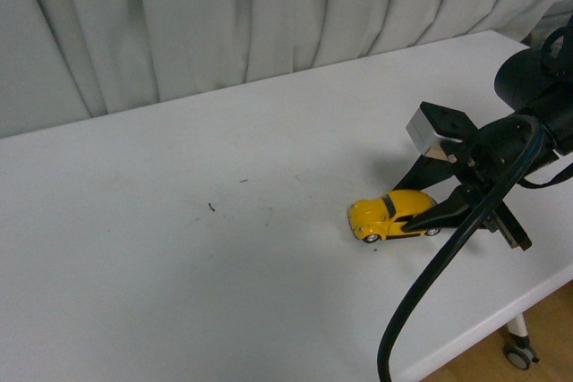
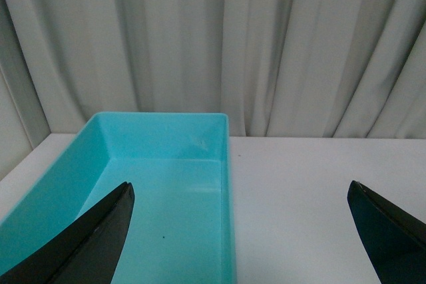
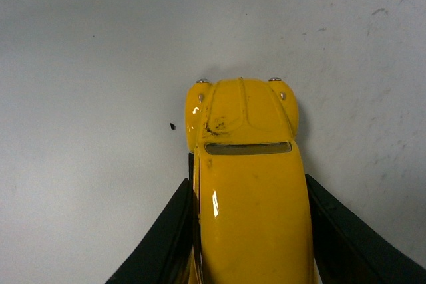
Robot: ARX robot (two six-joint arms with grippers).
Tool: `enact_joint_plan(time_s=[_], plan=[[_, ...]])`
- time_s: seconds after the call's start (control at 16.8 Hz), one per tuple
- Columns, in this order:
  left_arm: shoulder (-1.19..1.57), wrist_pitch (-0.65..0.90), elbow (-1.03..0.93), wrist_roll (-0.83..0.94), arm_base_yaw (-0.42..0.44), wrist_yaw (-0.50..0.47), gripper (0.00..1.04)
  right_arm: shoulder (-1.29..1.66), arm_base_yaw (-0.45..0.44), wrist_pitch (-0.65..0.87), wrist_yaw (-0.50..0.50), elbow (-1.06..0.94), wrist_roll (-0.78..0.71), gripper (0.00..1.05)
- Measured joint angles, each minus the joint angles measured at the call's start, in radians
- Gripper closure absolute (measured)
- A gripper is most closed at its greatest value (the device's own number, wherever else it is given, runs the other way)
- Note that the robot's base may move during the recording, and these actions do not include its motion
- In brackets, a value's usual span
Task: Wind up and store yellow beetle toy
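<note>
The yellow beetle toy (image 1: 391, 214) stands on the white table (image 1: 179, 266) at the right, nose pointing left. My right gripper (image 1: 428, 212) is shut on its rear half, one black finger along each side. In the right wrist view the yellow beetle toy (image 3: 246, 184) fills the centre between the two fingers (image 3: 166, 237), its wheels on the table. My left gripper (image 2: 239, 231) is open in the left wrist view, nothing between its fingertips, hanging over the edge of a turquoise bin (image 2: 226, 164). The left arm does not show in the front view.
The turquoise bin, seen only in the left wrist view, stands with nothing in it against a grey curtain (image 2: 266, 44). The table's right edge (image 1: 537, 292) runs close to the right arm. Small dark specks (image 1: 211, 207) mark the tabletop.
</note>
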Motion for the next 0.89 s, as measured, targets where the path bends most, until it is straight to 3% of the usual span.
enact_joint_plan(time_s=[0.12, 0.36, 0.89], plan=[[0.000, 0.000, 0.000, 0.000, 0.000, 0.000, 0.07, 0.007, 0.004, -0.030, 0.065, 0.002, -0.007, 0.44], [0.000, 0.000, 0.000, 0.000, 0.000, 0.000, 0.07, 0.007, 0.001, -0.055, 0.064, -0.008, -0.043, 0.07], [0.000, 0.000, 0.000, 0.000, 0.000, 0.000, 0.07, -0.015, 0.005, -0.014, 0.071, -0.033, -0.058, 0.07]])
